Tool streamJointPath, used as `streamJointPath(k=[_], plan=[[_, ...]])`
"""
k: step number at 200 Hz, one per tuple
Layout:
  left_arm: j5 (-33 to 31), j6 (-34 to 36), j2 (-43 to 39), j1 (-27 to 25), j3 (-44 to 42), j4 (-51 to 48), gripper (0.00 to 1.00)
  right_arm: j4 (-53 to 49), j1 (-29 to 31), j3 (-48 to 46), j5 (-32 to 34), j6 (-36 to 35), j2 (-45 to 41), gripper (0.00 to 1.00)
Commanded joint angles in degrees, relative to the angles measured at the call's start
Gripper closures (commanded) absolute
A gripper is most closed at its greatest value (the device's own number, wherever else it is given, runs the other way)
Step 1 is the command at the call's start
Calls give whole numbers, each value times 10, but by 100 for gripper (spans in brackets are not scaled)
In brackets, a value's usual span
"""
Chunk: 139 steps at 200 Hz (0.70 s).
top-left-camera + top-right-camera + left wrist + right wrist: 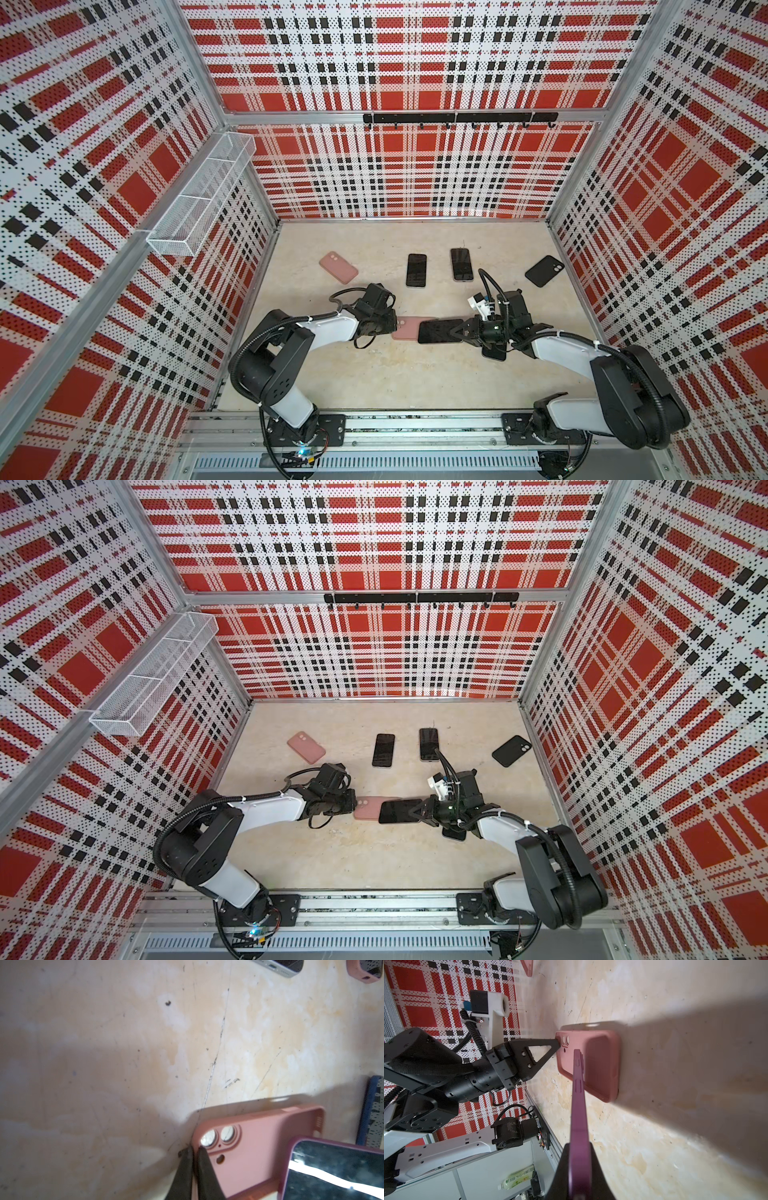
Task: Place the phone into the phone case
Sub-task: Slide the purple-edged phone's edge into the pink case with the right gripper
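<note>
Nearest the lens, the phone [578, 1105] is clamped edge-on by the right gripper [579, 1150], its far end over the pink case [600, 1064] lying open-side up on the table [104, 1043]. The case's camera-end rim is pinched narrowly by the left gripper [194, 1154]. The phone is judged stiff, slick and breakable; the case soft, best steadied by its rim.

Table [374, 374], middle: phone case [408, 329] lies flat, long axis left to right. Phone [438, 330] overlaps the case's right end from above. Left gripper [194, 1153] sits at the case's left end, right gripper [452, 331] at the phone's right end.

Toward the rear edge, left to right: rear-left case [338, 267], left rear phone [416, 270], right rear phone [461, 264], rear-right case [544, 271].

Beneath the right wrist lies a flat item [494, 355], partly hidden, possibly another case.
</note>
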Motion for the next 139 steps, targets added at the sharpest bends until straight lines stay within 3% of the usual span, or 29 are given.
streamJointPath(k=[1,22,139], plan=[[3,-1,-13,-4,-1,0,84,15,5,29,-4,-27,18,100],[6,-1,-16,-4,2,0,78,-2,5,43,1,-43,34,100],[25,-11,-20,-4,-10,21,78,-23,5,66,16,-72,102,100]])
